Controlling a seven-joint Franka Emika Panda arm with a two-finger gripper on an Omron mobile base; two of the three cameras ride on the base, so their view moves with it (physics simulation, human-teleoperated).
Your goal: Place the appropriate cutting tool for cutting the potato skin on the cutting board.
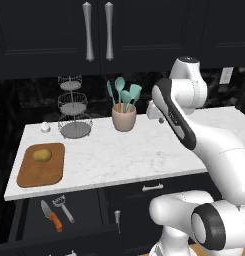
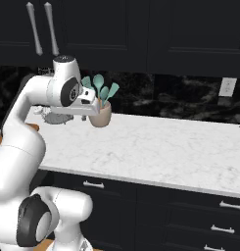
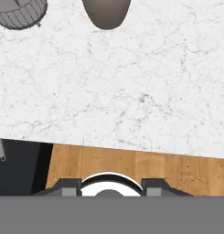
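Cutting board [image 1: 40, 165] on bench [image 1: 134, 155] at left end; potato [image 1: 42, 155] on board. Tiered rack [image 1: 74, 107] behind board, utensil crock [image 1: 124, 118] right of rack. Peeler [image 1: 63, 208] beside knife [image 1: 51, 215] in open drawer [image 1: 64, 220] below board.

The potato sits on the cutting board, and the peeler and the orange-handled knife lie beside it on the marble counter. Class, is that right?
Not quite. The potato does sit on the cutting board, but the peeler and the orange-handled knife lie in the open drawer below the counter, not on the marble. The left base view shows this.
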